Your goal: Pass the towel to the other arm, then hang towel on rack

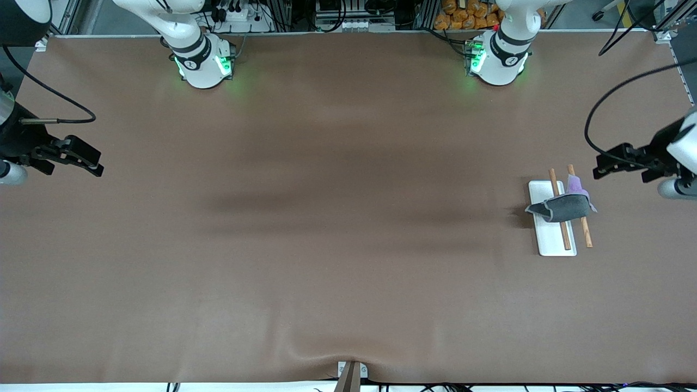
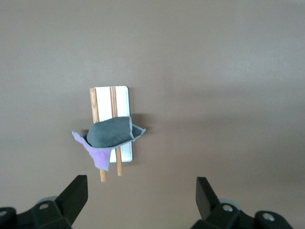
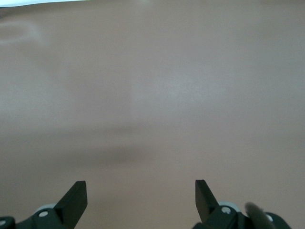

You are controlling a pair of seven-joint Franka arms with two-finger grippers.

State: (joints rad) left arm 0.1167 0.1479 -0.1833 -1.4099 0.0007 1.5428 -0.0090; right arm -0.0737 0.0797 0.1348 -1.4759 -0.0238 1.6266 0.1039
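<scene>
One small dark-grey cloth towel (image 1: 563,207) (image 2: 110,134), purple on its reverse, lies draped across the two thin brown wooden rods of one rack (image 1: 545,191) (image 2: 122,97) with a flat white rectangular base, standing near the left arm's end of the table (image 1: 337,218). The left gripper (image 1: 600,165) (image 2: 142,198) hovers over bare table just beside the rack, fingers spread wide, holding nothing. The right gripper (image 1: 93,160) (image 3: 141,198) waits over the right arm's end, equally wide open and empty.
</scene>
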